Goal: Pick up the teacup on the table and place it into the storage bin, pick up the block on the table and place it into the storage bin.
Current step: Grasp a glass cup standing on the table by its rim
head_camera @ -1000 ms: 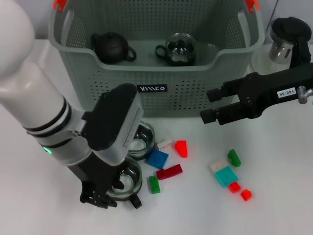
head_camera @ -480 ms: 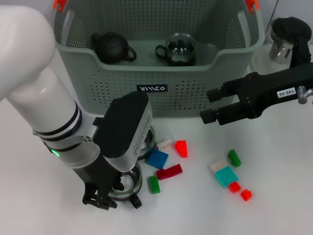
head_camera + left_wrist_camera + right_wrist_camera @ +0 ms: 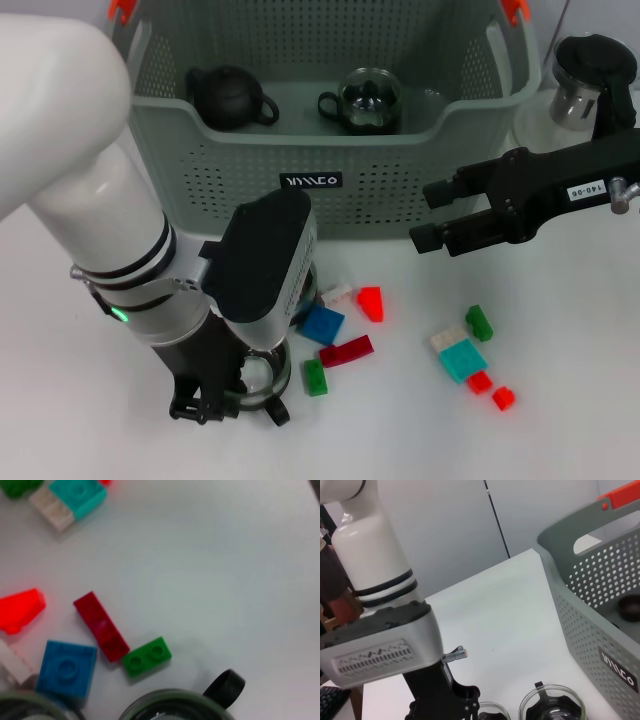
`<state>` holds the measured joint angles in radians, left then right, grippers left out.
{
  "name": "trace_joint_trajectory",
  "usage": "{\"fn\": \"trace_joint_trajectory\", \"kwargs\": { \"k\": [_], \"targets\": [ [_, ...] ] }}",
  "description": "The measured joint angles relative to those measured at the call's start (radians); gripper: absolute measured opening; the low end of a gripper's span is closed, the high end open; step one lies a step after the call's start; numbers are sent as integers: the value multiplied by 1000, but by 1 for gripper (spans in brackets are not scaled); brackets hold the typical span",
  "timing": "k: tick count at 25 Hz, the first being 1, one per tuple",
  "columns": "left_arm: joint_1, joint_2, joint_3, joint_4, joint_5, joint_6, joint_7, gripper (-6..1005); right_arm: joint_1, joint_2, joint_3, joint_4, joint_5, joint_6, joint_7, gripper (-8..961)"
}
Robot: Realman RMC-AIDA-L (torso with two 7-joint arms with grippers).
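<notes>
A: We are lowering the left gripper [image 3: 232, 400] over the near teacup [image 3: 262, 372], which is sitting toward the table's [image 3: 580, 420] front edge, just in front of the bin [image 3: 330, 150]. Its fingers are at least partly spread, but we cannot tell just how far.

B: And the second teacup [image 3: 300, 285] is crowding in right behind it, between it and the bin's front wall. If we are coming down off-centre, we are risking a knock on that one.

A: The green block [image 3: 146, 656] is lying just beside the rim too, with the dark red block [image 3: 101, 626] touching it. A finger landing outside the glass could be shoving them away.

B: The glass is looking slick, so a grip on the rim alone may be slipping during the lift.

A: The right gripper [image 3: 432, 217] is waiting with its fingers apart, above the table near the bin's front right corner. A teapot and a teacup are already occupying the bin, so we are needing a clear spot.
</notes>
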<state>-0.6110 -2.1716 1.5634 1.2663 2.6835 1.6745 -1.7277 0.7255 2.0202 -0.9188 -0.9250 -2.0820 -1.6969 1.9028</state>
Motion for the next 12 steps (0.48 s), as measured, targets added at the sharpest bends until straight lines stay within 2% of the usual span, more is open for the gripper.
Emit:
{"fn": "trace_joint_trajectory", "kwargs": {
  "k": [9, 12],
  "targets": [
    [-5, -1, 13, 1, 12, 4, -23, 180, 4, 1, 0, 0, 1, 1, -2, 798],
    [-4, -1, 15, 1, 13, 9, -23, 98, 4, 2, 0, 0, 1, 1, -2, 798]
  ]
}}
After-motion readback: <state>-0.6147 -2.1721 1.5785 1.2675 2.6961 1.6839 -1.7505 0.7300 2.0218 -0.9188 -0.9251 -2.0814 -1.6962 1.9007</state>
